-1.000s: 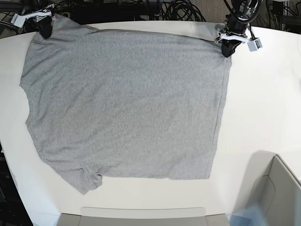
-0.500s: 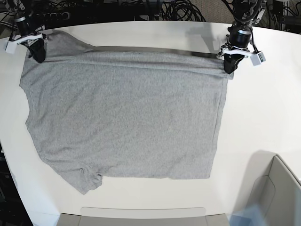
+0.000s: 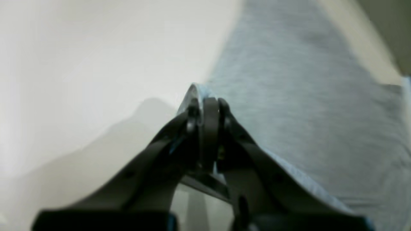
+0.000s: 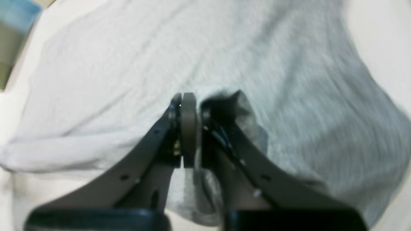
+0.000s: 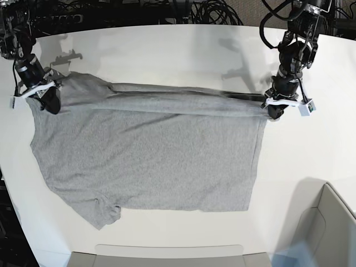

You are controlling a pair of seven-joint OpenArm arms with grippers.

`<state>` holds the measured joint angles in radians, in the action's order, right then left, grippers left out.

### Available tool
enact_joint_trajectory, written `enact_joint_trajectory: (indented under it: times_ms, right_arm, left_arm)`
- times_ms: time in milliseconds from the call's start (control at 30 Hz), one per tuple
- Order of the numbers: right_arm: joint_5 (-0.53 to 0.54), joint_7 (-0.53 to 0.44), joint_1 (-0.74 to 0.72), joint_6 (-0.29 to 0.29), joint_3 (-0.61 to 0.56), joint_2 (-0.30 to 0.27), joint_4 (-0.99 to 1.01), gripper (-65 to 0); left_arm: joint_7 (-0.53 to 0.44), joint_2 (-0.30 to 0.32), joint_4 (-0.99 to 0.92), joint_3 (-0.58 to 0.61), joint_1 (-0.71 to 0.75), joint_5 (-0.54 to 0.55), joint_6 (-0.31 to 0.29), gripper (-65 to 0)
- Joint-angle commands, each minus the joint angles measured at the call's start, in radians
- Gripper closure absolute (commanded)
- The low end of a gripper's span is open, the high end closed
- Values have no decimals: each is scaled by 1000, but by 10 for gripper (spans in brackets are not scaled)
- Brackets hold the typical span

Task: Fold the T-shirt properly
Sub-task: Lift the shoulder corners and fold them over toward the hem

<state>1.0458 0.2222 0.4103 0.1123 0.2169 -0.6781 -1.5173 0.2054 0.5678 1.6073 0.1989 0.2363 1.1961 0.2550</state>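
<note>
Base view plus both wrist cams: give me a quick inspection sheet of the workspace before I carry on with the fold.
Surface: white table, bare around the cloth.
Job's things: grey T-shirt spread plain side up; its far edge is lifted into a taut ridge between the two arms, the rest lies flat. One sleeve sticks out at the near left.
Clutter: a grey bin at the near right corner; contents too blurred to tell.
Grippers: left gripper shut on the T-shirt's far corner; right gripper shut on the cloth at the other end.
Cables: black cable bundle behind the table, off the surface.
Surroundings: nothing seen beyond dark equipment at the far edge.
</note>
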Motion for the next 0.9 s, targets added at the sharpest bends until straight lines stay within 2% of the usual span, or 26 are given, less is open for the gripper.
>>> enact_joint_trajectory:
  times_ms: [0,200,433,633,800,867]
  right_arm:
    - [-31,0,-50,2,13,-13,7,0]
    - [-232,108,-212,5,14,62,47,0]
    - [-312,179,-340,7,11,87,87,0]
    - [-387,184,-462,13,5,96,214,0]
    - [-434,184,-535,80,5,116,291,0]
    - [-467,184,-563,86,5,117,323,0]
  left_arm:
    - [-28,16,3,-5,-41,-3,-10,0]
    - [70,13,-69,-9,-160,-3,-6,0]
    - [96,11,-160,4,-277,-3,-9,0]
    - [131,11,-266,109,-403,-3,-7,0]
    - [131,11,-332,112,-457,-3,-12,0]
    - [131,11,-359,115,-480,-3,-13,0]
